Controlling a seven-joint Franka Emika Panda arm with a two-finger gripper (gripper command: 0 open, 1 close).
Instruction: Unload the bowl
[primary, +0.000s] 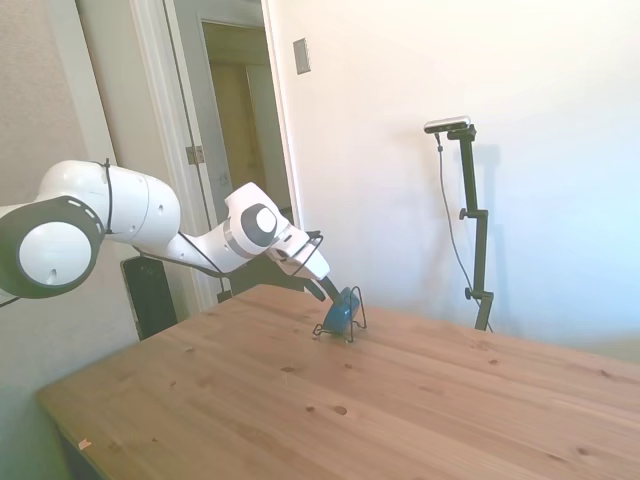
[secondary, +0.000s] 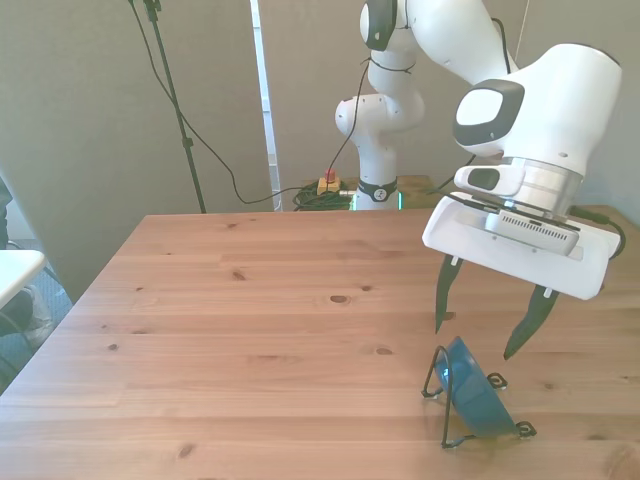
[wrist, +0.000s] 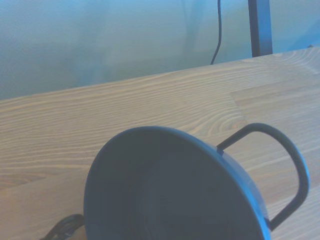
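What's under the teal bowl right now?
The small round teal-blue bowl stands tilted on edge in a thin black wire rack on the wooden table. The rack's base beneath it is hidden.

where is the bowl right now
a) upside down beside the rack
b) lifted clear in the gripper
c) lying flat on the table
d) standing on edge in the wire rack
d: the bowl stands tilted on its edge inside the black wire rack, and the open gripper is just above it with its fingers spread, not gripping it.

White rounded arm (secondary: 540, 90) with grey joint caps, black cable, two dark tapered fingers (secondary: 444, 292).
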